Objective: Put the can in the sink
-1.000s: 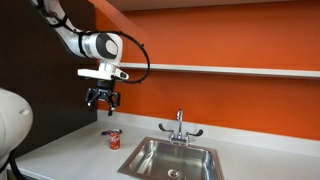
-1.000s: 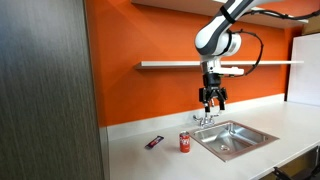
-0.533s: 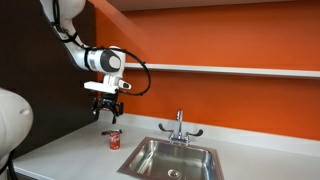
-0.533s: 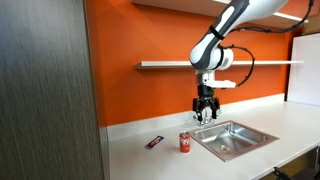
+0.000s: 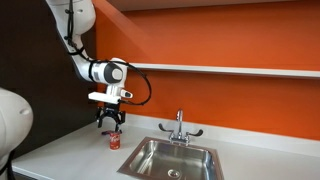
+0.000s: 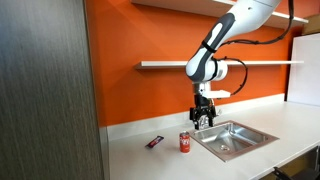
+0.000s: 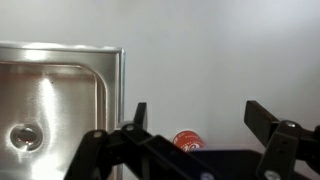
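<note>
Hovering with its fingers spread apart, the pincer (image 5: 110,124) is hanging just above the can (image 5: 114,140). In an exterior view, the sink (image 5: 160,156) is lying at the can's three o'clock.

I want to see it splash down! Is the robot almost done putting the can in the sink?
Not yet. Nothing looks done: the can stands on the counter beside the sink. The open gripper hovers above it. Left: grab, carry, drop in.
</note>
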Controlling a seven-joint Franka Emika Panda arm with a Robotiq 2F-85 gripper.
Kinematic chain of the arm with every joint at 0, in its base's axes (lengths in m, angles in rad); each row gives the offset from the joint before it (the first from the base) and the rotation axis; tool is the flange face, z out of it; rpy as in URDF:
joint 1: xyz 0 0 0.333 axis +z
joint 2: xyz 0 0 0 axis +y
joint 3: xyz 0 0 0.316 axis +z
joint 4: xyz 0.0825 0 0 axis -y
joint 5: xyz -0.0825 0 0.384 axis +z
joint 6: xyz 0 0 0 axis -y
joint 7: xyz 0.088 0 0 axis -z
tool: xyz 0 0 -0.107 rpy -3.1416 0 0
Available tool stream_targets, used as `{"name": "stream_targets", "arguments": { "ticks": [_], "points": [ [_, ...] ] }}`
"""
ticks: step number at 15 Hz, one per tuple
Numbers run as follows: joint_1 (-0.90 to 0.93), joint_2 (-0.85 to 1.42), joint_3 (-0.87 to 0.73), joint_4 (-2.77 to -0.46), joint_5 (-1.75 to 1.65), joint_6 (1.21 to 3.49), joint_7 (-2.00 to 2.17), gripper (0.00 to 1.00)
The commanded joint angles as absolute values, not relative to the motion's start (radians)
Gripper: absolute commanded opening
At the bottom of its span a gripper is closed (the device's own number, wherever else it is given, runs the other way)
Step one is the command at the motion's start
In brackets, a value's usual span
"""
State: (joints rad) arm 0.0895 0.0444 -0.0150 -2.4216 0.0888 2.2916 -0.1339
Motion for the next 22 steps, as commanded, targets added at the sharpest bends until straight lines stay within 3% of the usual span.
{"name": "stream_targets", "arguments": {
  "ticks": [1, 22],
  "points": [
    [0.074, 0.124, 0.014, -2.373, 0.076, 2.326, -0.135, 1.0],
    [0.074, 0.411, 0.04, -2.128, 0.021, 2.371, -0.126, 1.0]
  ]
}}
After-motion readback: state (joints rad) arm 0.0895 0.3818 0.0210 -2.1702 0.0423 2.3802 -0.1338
